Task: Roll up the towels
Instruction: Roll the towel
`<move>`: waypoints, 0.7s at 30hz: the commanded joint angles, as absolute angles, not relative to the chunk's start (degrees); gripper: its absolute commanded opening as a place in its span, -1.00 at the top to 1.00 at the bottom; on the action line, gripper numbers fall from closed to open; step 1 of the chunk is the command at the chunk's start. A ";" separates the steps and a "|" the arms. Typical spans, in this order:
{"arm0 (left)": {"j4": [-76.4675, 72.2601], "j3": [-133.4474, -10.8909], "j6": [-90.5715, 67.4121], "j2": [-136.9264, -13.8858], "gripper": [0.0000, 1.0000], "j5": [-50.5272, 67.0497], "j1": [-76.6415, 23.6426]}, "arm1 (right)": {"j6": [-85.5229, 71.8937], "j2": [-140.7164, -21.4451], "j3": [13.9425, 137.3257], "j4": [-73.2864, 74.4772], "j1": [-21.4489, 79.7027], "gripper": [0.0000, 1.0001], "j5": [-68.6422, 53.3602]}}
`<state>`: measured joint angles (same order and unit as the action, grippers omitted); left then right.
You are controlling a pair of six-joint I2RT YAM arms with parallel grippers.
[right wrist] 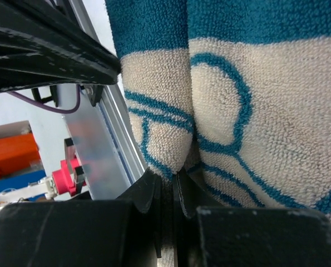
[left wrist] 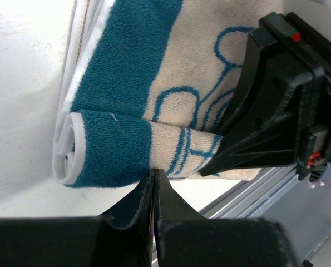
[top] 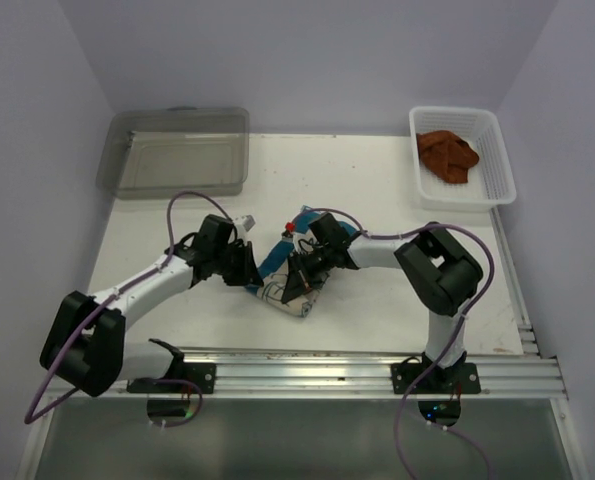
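Arms both fold in toward mid-bench, meeting over the cream towel [top: 305, 300]. Your left arm comes off its base at lower left, elbow low, forearm angled up and right, left gripper [top: 245, 265] at the towel's left end. In the left wrist view its fingers are pressed together, tips touching the near edge of the rolled part; cannot tell if any cloth is caught. Your right arm rises from lower right, elbow bent high, forearm reaching left, right gripper [top: 295, 280] down on the towel's middle, pinching a fold of the cream pile between near-closed fingers. The cream towel lies diagonally at the bench centre, near end rolled with the spiral showing at its left side, the rest flat beyond. The rust-brown towel [top: 447, 155] sits bunched in the white mesh basket [top: 453, 112] at the far right corner. A clear plastic bin [top: 182, 150] is at the far left corner. The bench [top: 377, 190] is white and lightly marked, with a metal rail [top: 357, 365] along its near edge carrying both bases. Pale lilac walls [top: 307, 60] close in three sides.
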<state>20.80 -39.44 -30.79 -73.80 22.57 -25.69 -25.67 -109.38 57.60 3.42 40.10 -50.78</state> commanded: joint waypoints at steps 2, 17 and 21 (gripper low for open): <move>16.01 -39.29 -30.67 -76.63 0.95 21.71 -26.02 | -26.28 -109.95 57.13 2.64 39.81 1.00 -52.56; 11.78 -39.11 -32.52 -86.92 1.00 20.21 -26.19 | -22.86 -102.15 56.25 12.12 39.81 0.57 -37.82; 12.39 -39.02 -31.91 -87.19 1.00 19.95 -26.19 | -22.15 -96.16 54.85 15.72 40.17 0.39 -32.00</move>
